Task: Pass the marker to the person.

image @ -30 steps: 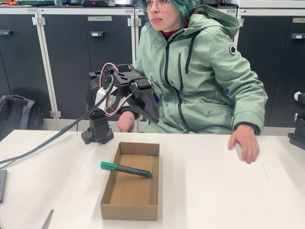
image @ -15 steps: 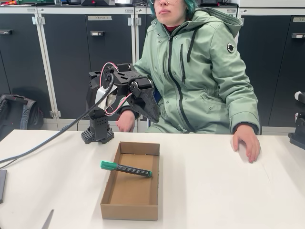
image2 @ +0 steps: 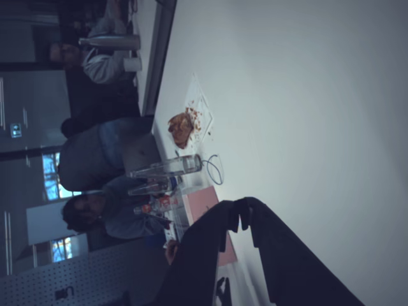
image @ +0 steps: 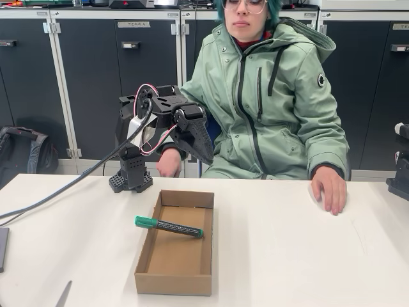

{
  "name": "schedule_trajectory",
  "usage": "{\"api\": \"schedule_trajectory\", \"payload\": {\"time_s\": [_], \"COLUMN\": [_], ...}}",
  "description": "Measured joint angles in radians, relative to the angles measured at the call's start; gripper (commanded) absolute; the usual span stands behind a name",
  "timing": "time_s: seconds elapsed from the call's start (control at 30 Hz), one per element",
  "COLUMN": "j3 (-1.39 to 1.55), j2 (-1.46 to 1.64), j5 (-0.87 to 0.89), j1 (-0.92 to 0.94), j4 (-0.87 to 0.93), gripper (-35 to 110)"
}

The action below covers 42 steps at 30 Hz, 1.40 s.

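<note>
Lying across the cardboard box point(image: 174, 268) at lower centre of the fixed view is the marker point(image: 169, 226), green cap on the box's left wall, other end down inside near the right wall, tilted slightly. Box is open-topped, shallow, sits on the white table point(image: 307, 256).

Gripper point(image: 206, 153) hangs above and behind the box, centre-left of frame, pointing down-right, well apart from the marker, nothing in it. In the wrist view the gripper point(image2: 245, 220) shows as two dark fingers point(image2: 280, 255) at bottom centre, tips pressed close with only a small notch between. That picture lies on its side.

Arm base point(image: 131, 179) stands on the table at the far edge, left of the box, red and white wires looping over the top, a cable point(image: 57, 192) running off to the left edge.

The person point(image: 268, 102) sits behind the table, upper centre-right, sage-green jacket, one hand point(image: 330, 188) flat on the table at right, other hand point(image: 169, 163) behind the arm. Dark cabinets point(image: 89, 77) behind.
</note>
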Motion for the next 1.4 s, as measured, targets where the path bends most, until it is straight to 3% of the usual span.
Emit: {"api": "schedule_trajectory", "payload": {"time_s": [1.4], "j3": [0.015], "j2": [0.0], "j5": [0.0], "j1": [0.0], "j4": [-0.028], "gripper": [6]}}
